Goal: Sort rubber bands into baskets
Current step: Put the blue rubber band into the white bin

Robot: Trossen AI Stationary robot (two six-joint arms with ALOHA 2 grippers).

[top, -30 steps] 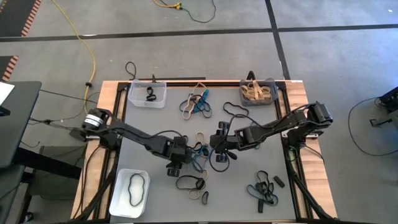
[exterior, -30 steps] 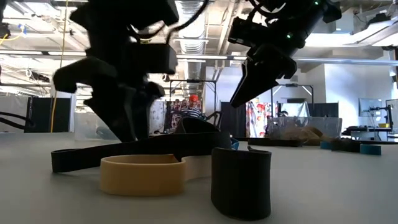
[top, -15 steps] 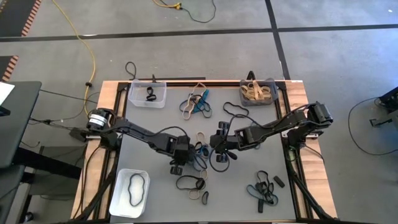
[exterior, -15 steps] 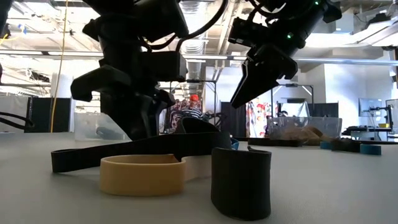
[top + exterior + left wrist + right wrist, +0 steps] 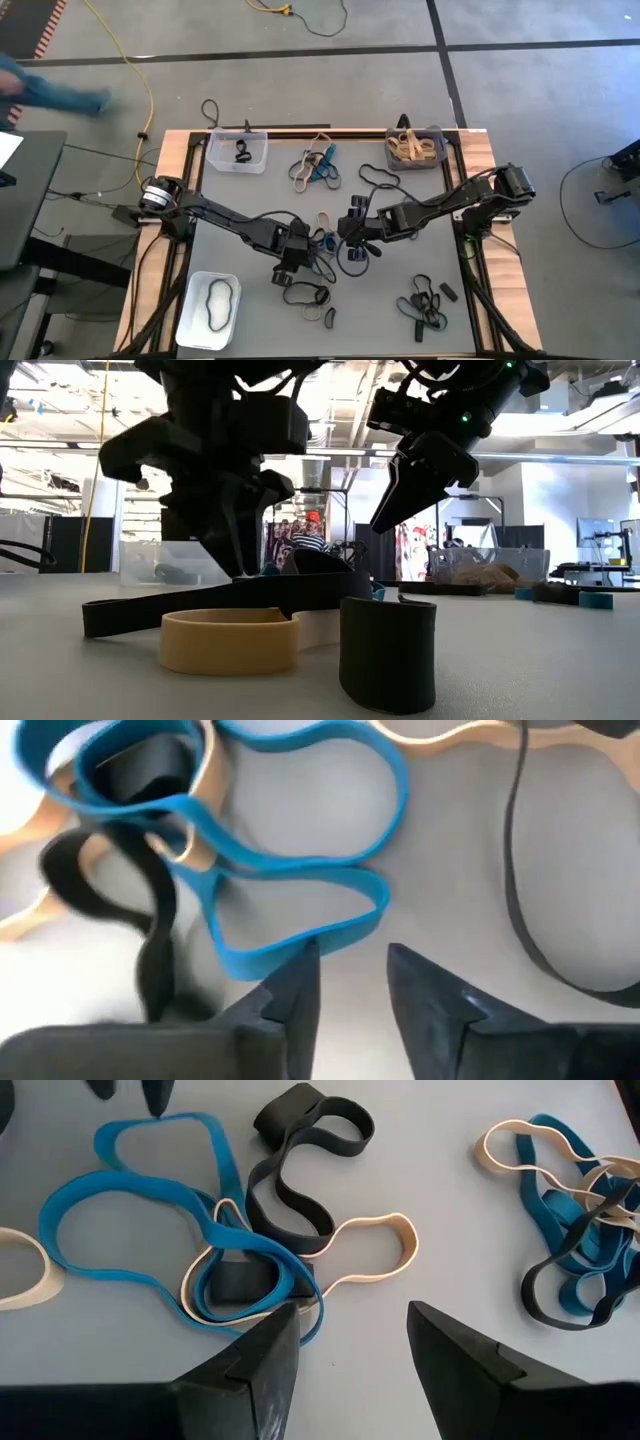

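Blue, tan and black rubber bands (image 5: 322, 240) lie tangled mid-table. My left gripper (image 5: 293, 268) is open and low over them. In the left wrist view its fingers (image 5: 300, 975) stand at the near edge of a blue band (image 5: 300, 930); I cannot tell whether one fingertip touches it. My right gripper (image 5: 346, 240) is open and empty above the same tangle (image 5: 230, 1270), clear of the table in the low view (image 5: 395, 510). The clear basket (image 5: 237, 150) holds one black band, the dark grey basket (image 5: 415, 147) holds tan bands, and the white basket (image 5: 210, 308) holds a black loop.
More bands lie in a far-middle heap (image 5: 315, 168) and a near-right heap (image 5: 420, 305), with loose black and tan bands (image 5: 305, 293) near the front. In the low view a tan band (image 5: 230, 640) and a black band (image 5: 388, 650) stand close by. A blurred person's trouser leg passes beyond the far left corner.
My left gripper has moved a little toward the table's right edge, closer to the central tangle of bands. My right gripper has kept still. A person's trouser leg has come into view at the far left.
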